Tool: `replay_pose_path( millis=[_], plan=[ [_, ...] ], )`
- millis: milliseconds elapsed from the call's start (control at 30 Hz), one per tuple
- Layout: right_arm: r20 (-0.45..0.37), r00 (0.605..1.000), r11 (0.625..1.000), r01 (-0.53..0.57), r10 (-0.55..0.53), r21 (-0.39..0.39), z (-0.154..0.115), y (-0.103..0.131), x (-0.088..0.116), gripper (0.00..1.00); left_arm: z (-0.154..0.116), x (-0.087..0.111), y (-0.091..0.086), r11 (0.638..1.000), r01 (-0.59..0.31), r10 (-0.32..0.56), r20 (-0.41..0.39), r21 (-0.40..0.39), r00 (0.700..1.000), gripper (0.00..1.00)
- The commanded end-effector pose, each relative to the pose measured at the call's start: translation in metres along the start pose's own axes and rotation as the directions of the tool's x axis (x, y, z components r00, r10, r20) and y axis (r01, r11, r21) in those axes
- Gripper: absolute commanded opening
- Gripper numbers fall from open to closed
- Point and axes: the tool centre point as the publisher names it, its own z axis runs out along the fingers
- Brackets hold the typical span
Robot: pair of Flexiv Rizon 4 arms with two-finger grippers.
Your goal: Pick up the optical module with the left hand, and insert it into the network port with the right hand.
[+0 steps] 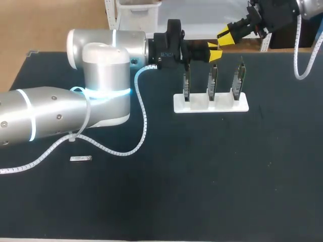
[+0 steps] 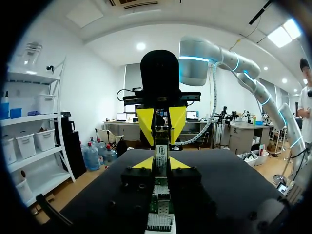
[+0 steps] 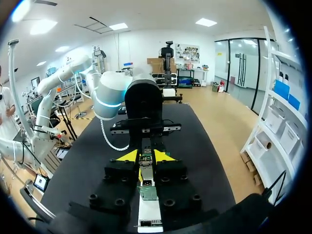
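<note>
You're handing off: left gripper (image 2: pixel 160 164) is clamping the optical module (image 2: pixel 161 148); can't tell right gripper (image 3: pixel 145 157) grip. Be keeping both coaxial.

The optical module (image 2: pixel 161 148) is a slim metallic bar, held level between the yellow tips of the left hand (image 2: pixel 160 163), just above the network port cards (image 1: pixel 212 81). These are three green boards, upright and side by side in a white holder (image 1: pixel 211 106) toward the tabletop's far side.

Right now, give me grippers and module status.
Left gripper shut on optical module, held aloft. Right gripper facing it, grip unclear. Card rack close by; silver piece on table.
</note>
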Motion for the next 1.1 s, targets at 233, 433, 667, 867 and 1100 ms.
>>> replay_pose_path(
  millis=[233, 433, 667, 867, 1100],
  plan=[
    [0.000, 1.000, 1.000, 0.004, -0.004, 0.001, 0.000, 0.003, -0.001, 0.00, 0.000, 0.000, 0.003, 1.000, 0.000, 0.000, -0.001, -0.004, 1.000, 1.00],
    [-0.001, 1.000, 1.000, 0.007, -0.007, -0.001, 0.000, 0.002, -0.001, 0.00, -0.004, 0.001, 0.001, 1.000, 0.000, 0.000, -0.017, 0.013, 1.000, 1.00],
    [0.002, 1.000, 1.000, 0.012, -0.012, -0.001, -0.001, 0.000, -0.002, 0.00, -0.014, 0.006, 0.001, 1.000, 0.016, -0.015, -0.080, 0.019, 0.997, 1.00],
    [0.007, 1.000, 1.000, 0.013, -0.013, -0.001, -0.001, -0.001, -0.001, 0.00, -0.019, 0.015, 0.000, 0.999, 0.038, -0.032, -0.186, 0.028, 0.982, 1.00],
    [0.013, 1.000, 1.000, 0.012, -0.012, 0.001, -0.001, -0.002, -0.001, 0.00, -0.019, 0.021, -0.001, 1.000, -0.015, 0.021, -0.288, 0.023, 0.957, 1.00]
  ],
)
